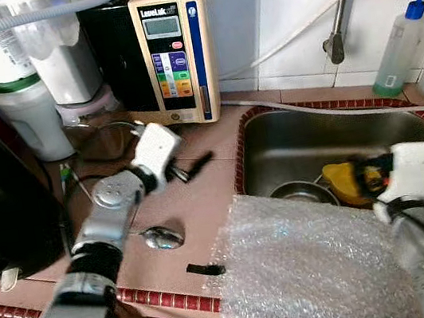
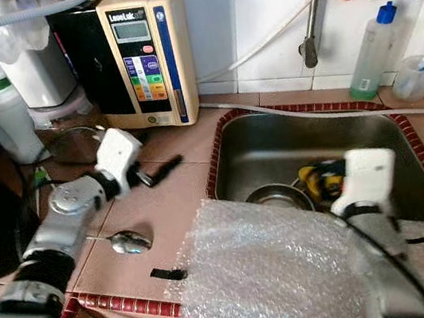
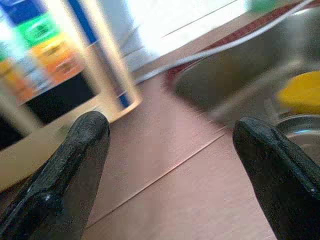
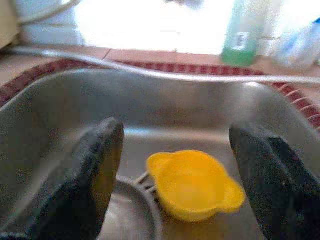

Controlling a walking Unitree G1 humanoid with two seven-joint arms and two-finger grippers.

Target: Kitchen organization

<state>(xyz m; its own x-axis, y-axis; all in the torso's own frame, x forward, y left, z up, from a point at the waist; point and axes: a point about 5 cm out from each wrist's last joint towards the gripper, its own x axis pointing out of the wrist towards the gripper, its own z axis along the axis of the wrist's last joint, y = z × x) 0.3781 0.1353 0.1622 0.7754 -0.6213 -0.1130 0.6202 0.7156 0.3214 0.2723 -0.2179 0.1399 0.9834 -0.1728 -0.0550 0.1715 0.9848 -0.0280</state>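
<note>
Yellow bowl (image 4: 192, 184) in sink (image 1: 290, 142) beneath wide-spread right tool (image 4: 175, 175); left tool (image 3: 170, 165) likewise wide over counter (image 1: 195, 202).

**Clearance: counter and sink**

Open counter (image 1: 202, 201) between the water machine (image 1: 175, 52) at 12 o'clock and the sink (image 1: 291, 146) at 3. Obstacles: spoon (image 1: 162, 237) at 7, bubble wrap (image 1: 310, 268) at 5 overlapping the sink's near rim, yellow cup (image 4: 192, 184) and steel bowl (image 1: 302, 191) on the sink floor.

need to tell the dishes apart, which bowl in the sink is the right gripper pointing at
The yellow bowl: it lies between the open fingers of the right gripper, and has small handles. The steel bowl beside it is grey, on the counter side.
</note>
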